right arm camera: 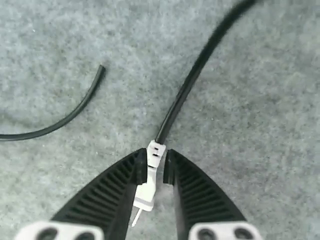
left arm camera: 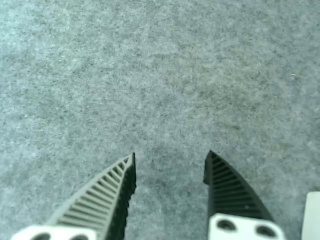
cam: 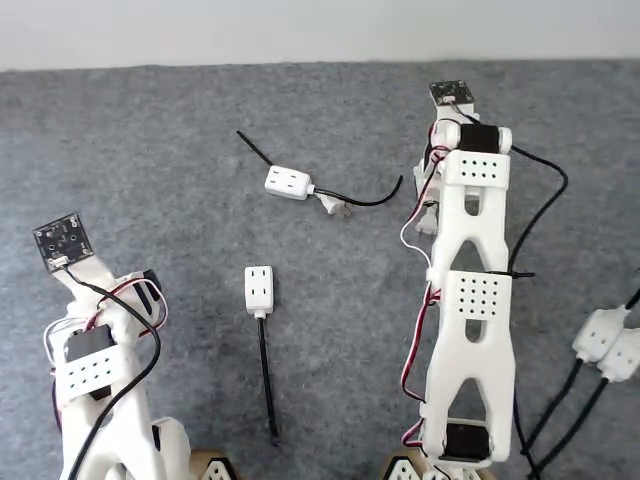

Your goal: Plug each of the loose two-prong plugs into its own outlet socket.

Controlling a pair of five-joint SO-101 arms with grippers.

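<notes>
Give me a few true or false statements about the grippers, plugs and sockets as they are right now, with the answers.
1. The right gripper grips a white plug between its fingers. True.
2. The left gripper is shut on a plug. False: it is open, with only the grey mat between its fingers.
3. Four outlet sockets lie on the mat. True.
4. The cable on the held plug is white. False: it is black.
</notes>
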